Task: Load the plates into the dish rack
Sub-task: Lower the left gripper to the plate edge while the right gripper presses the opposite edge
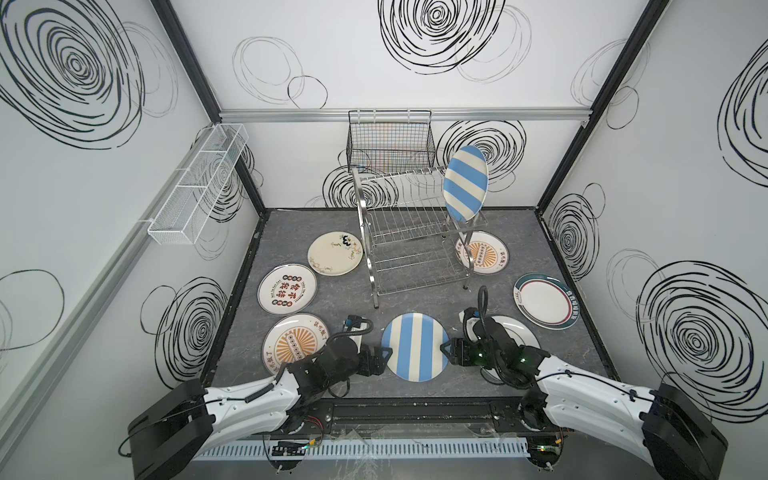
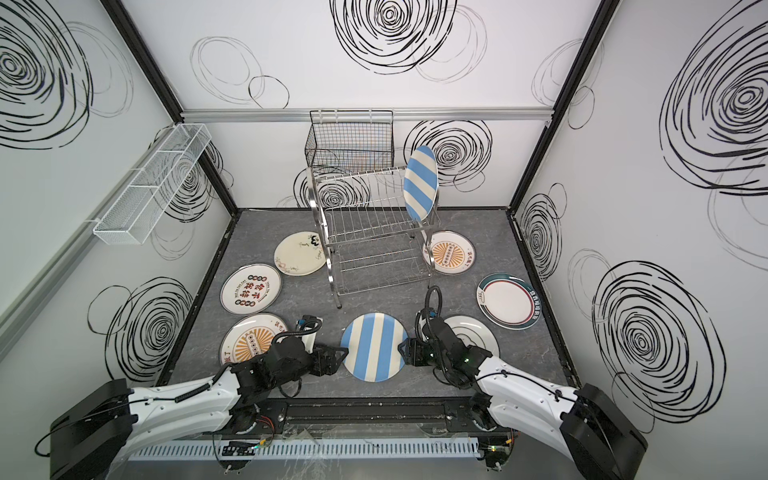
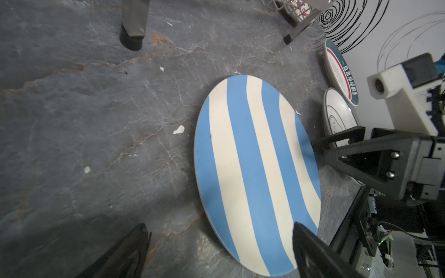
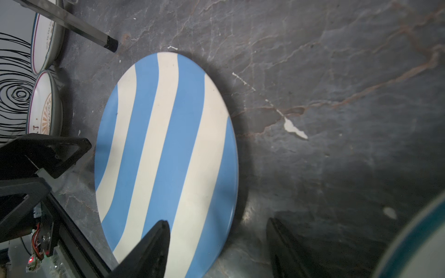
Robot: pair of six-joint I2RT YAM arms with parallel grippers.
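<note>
Both spread wide and empty, the left claw (image 1: 384, 360) and right claw (image 1: 446, 353) flank a striped plate (image 1: 415, 347) lying flat on the surface (image 1: 332, 300), its rim at their tips. Farther beyond them stands the dish rack (image 1: 399, 220), a second striped plate (image 1: 464, 185) upright in its top tier.

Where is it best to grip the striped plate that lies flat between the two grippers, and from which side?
Probably its rim, from the right: the striped plate lies flat on the table, so only the thin edge offers a hold, and the right gripper sits at that edge with jaws open.
</note>
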